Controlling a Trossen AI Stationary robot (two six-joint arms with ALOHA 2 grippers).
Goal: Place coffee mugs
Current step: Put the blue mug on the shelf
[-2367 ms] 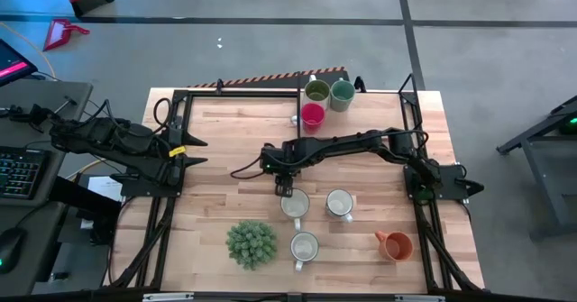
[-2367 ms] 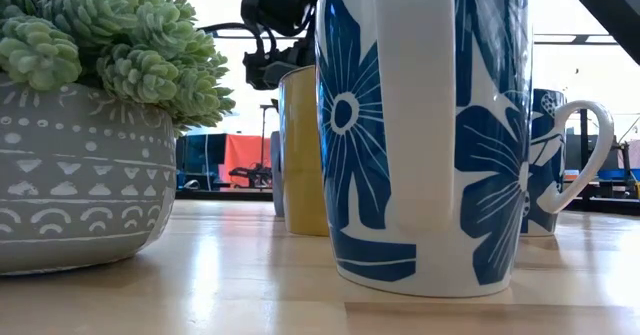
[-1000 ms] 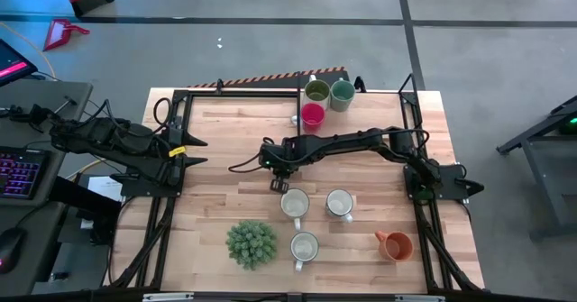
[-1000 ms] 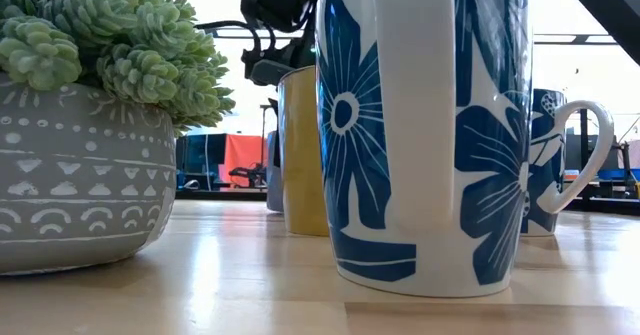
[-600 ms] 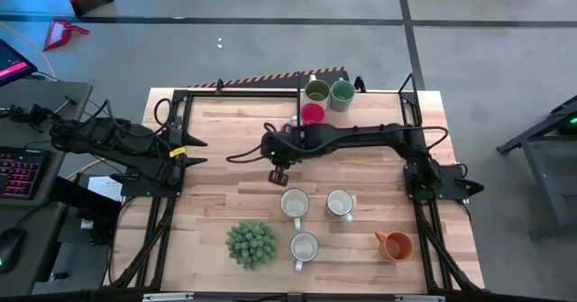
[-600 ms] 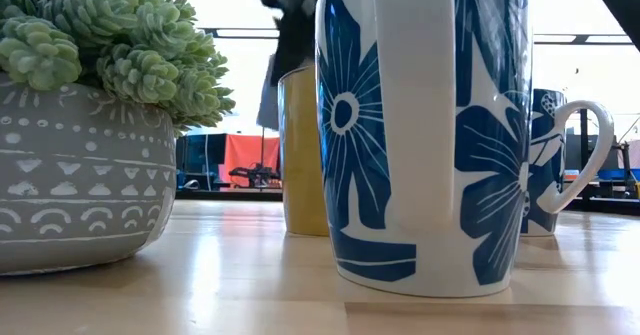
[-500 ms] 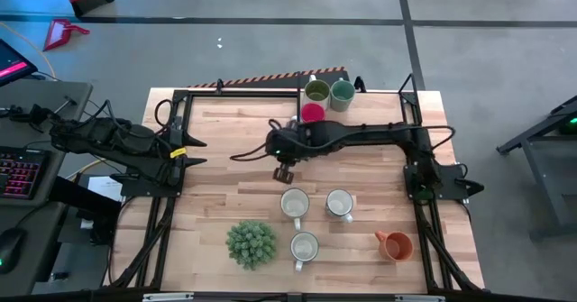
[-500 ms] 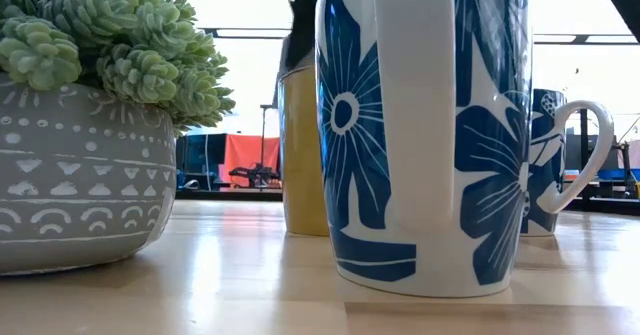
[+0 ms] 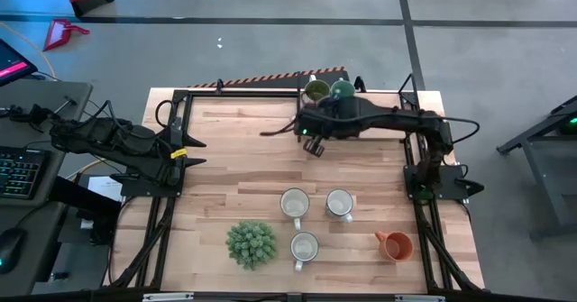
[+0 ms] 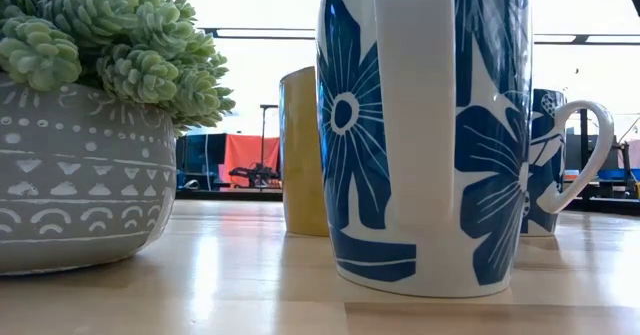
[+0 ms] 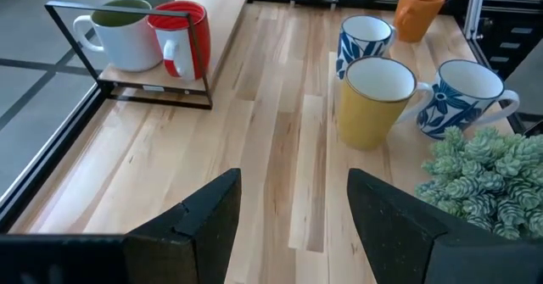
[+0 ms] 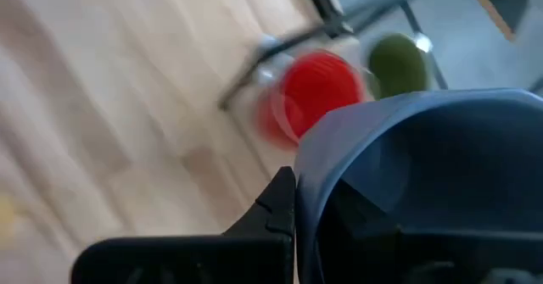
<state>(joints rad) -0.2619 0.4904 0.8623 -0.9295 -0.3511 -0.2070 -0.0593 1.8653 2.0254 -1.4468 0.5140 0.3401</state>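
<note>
— Starting at the left?
— No work for the left gripper (image 9: 195, 151): parked at the left edge of the table (image 9: 225, 131), fingers (image 11: 191, 225) half open, nothing between them.
— And mid-table?
— No longer above the three white-rimmed mugs near the succulent (image 9: 251, 244). Swung off to the far edge within the last second, now just beside the black-framed rack (image 11: 127, 93). So much for the right gripper (image 9: 313, 145), clenched on the blue-grey mug (image 12: 407, 165).
— Meaning for the task?
— Pick-up done and carry nearly done, by the look of it. Left to do: lowering into the rack next to the red mug (image 12: 312, 93) and olive mug (image 12: 399, 62), then letting go.
— Differences between views?
— From above: red mug hidden under the arm, only olive mug and teal mug (image 9: 343, 88) peeking out, carried mug a mere dark blob. From the right wrist: grip plain, blue-grey mug filling the foreground. From the left wrist: true colours of the trio, namely yellow mug (image 11: 373, 97) and two blue floral mugs (image 11: 462, 93), plus orange mug (image 11: 417, 8) beyond. From table height: no gripper at all, merely succulent, yellow mug, floral mugs.
</note>
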